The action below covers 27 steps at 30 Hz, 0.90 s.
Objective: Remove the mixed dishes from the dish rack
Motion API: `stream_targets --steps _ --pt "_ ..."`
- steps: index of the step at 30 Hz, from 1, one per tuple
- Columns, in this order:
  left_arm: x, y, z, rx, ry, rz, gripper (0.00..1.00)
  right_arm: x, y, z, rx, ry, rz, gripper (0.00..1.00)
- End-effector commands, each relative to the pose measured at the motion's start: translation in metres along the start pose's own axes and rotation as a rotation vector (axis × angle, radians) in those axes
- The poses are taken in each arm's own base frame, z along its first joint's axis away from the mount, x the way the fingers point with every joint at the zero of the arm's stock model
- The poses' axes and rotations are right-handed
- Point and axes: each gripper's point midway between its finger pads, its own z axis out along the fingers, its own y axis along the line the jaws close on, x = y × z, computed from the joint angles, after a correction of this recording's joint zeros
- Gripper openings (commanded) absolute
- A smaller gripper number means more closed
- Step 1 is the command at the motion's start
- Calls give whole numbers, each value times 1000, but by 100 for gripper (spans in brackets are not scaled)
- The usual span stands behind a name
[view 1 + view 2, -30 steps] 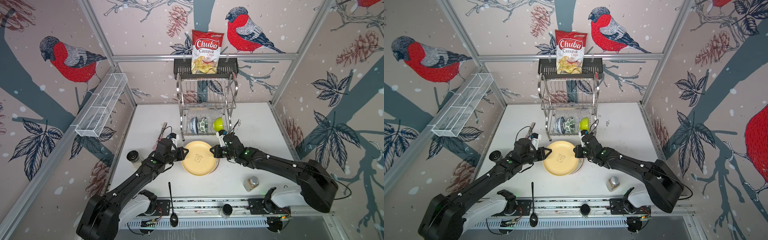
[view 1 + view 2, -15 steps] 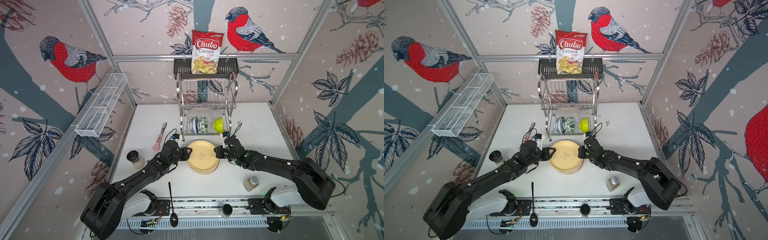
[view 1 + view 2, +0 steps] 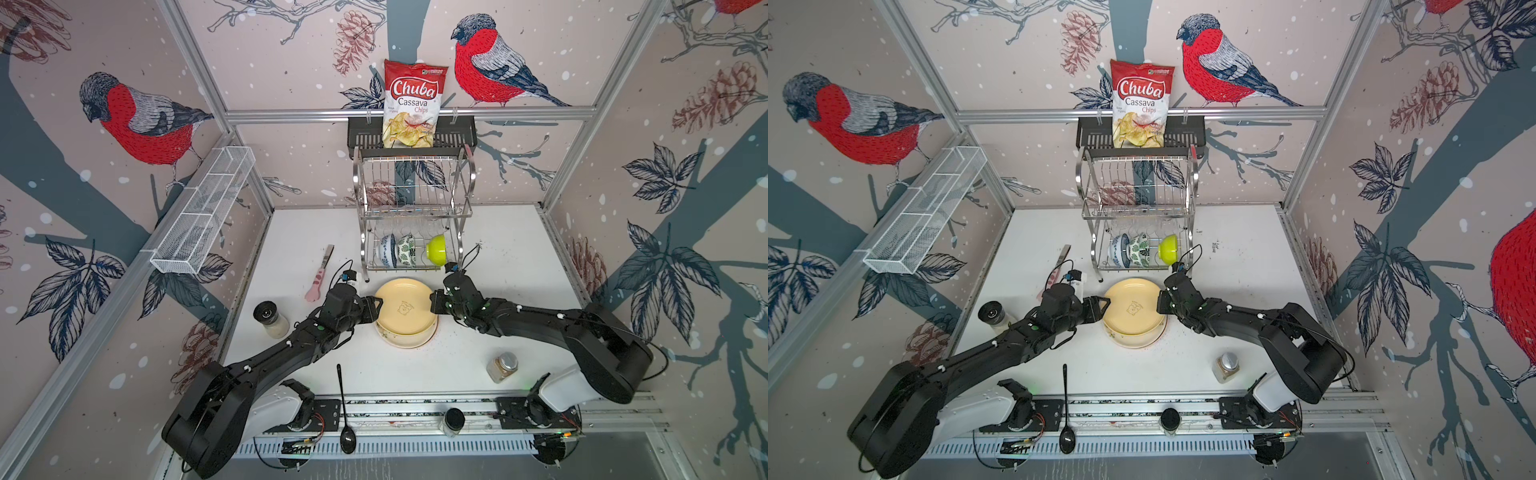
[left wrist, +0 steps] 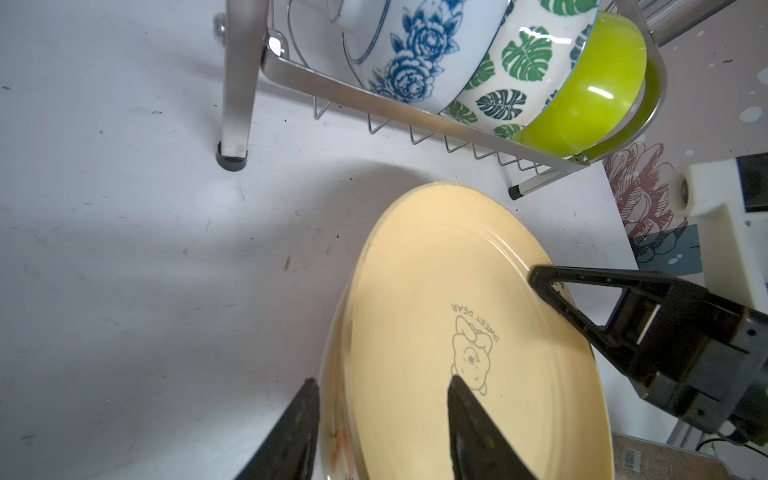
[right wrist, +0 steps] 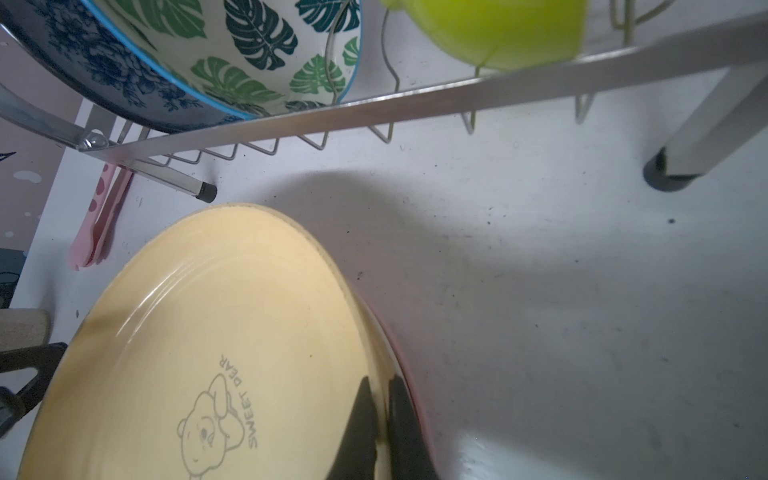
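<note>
The yellow plate [image 4: 436,299] bears a thin grey bear outline and lettering; the cream plate [image 3: 401,343] has small doodles at its rim. Shiny steel dish rack [image 4: 237,104] — blue-and-white floral bowl [image 4: 411,54], white bowl with green leaves [image 4: 515,62], plain lime-green bowl [image 4: 594,91].

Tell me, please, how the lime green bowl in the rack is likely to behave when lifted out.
The lime green bowl shows a sharp glossy highlight, so it is probably smooth and slippery to grip. It stands on its edge in the dish rack, beside the leaf-patterned bowl, so it may roll or tip once freed.
</note>
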Motion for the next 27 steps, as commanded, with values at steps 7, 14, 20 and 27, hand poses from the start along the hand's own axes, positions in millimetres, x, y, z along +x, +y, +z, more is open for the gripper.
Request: stream_targets --steps 7,14,20,27 --pt "-10 2 -2 -36 -31 14 60 -2 2 -3 5 -50 -23 10" --pt "-17 3 -6 -65 -48 17 64 8 5 -5 8 -41 -37 13" --pt "-21 4 -12 -75 -76 5 66 15 7 -9 11 -37 -51 21" --pt "-32 9 -19 -122 -117 -1 69 5 13 -27 -20 -60 -90 33"
